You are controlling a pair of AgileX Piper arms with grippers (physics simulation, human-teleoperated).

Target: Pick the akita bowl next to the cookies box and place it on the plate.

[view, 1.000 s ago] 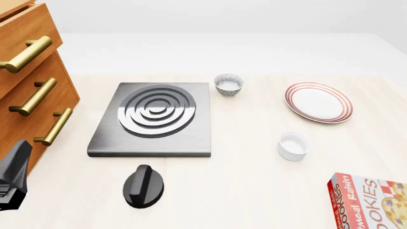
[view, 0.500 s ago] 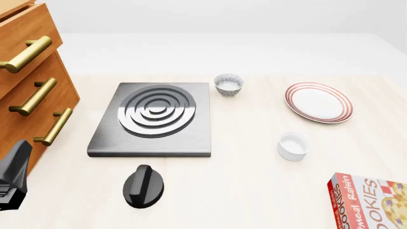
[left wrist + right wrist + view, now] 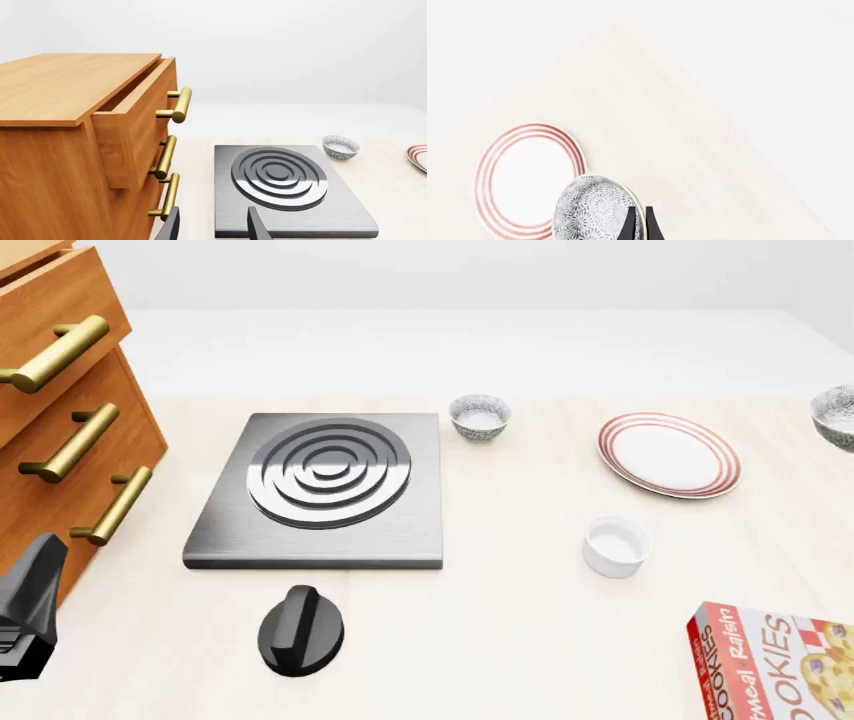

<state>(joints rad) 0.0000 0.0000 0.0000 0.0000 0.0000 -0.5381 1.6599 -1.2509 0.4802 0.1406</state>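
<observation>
The akita bowl (image 3: pixel 592 210), grey-and-white speckled, is tilted on edge with its rim pinched between the fingers of my right gripper (image 3: pixel 639 225), which is shut on it. It hangs beside the plate (image 3: pixel 527 175). In the front view the same bowl (image 3: pixel 838 416) shows at the right edge, right of the red-ringed plate (image 3: pixel 667 454); the gripper itself is outside that view. The cookies box (image 3: pixel 774 662) lies at the near right corner. My left gripper (image 3: pixel 213 227) is open and empty, near the stove's front edge.
A second speckled bowl (image 3: pixel 479 417) stands by the back right corner of the grey stove plate (image 3: pixel 320 490). A plain white cup (image 3: pixel 615 545) sits in front of the plate. A black knob (image 3: pixel 302 630) lies near the front. A wooden drawer cabinet (image 3: pixel 67 430) fills the left side.
The speckled bowl has come into the front view at the right edge, where nothing showed before. Everything else on the table stays put.
</observation>
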